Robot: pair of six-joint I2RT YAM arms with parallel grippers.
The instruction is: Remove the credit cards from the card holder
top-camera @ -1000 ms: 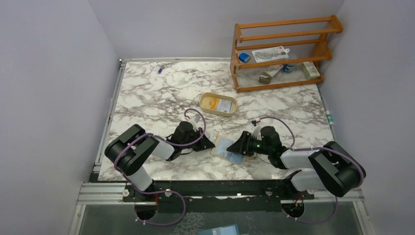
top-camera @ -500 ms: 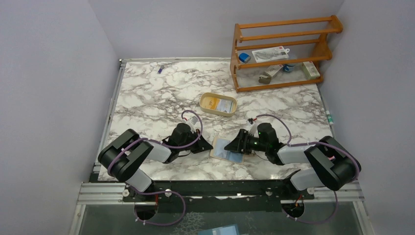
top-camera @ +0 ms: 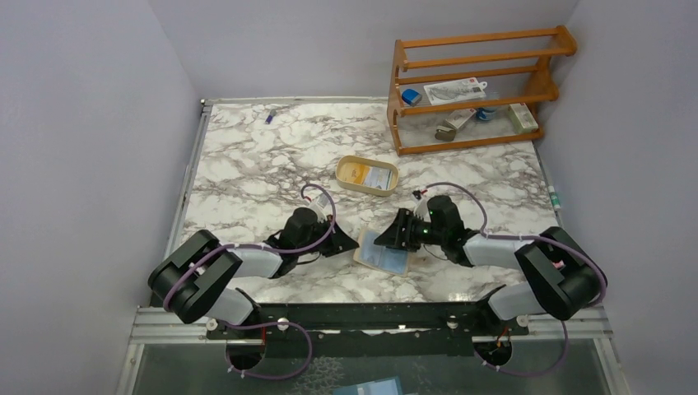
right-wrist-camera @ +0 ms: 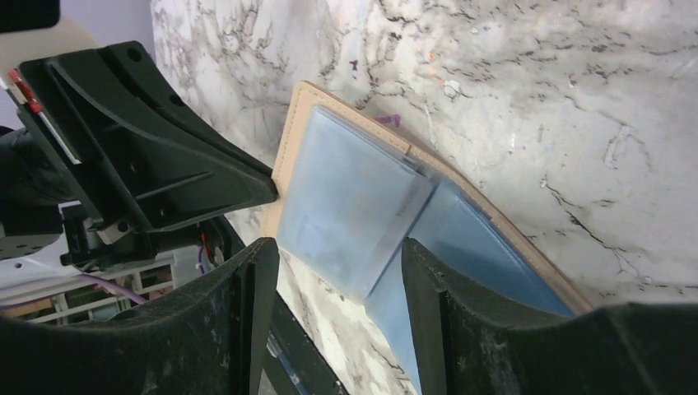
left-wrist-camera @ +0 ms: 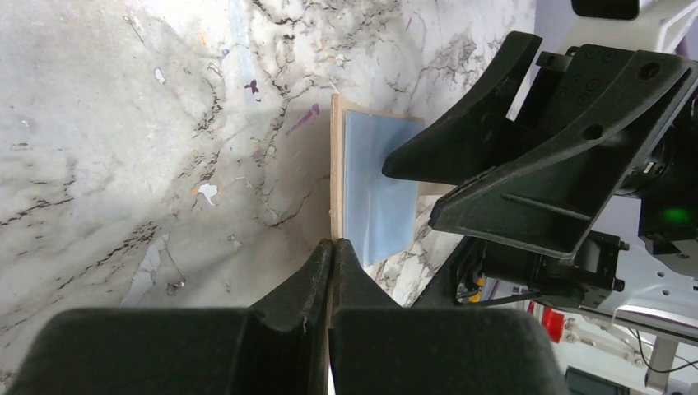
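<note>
Lying open, card holder edge touches closed left fingers; spread right fingers hover over bluish pocket.

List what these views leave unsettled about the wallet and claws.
How many cards lie in the oval tray: top view, too small.
Any cards inside the card holder: right wrist, cloudy blue pockets hide them.
Whether the left claw pinches its edge: left wrist, shut fingers cover the contact.

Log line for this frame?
left gripper: shut, at card holder edge | right gripper: open, hovering over bluish pocket | card not yet out
</note>
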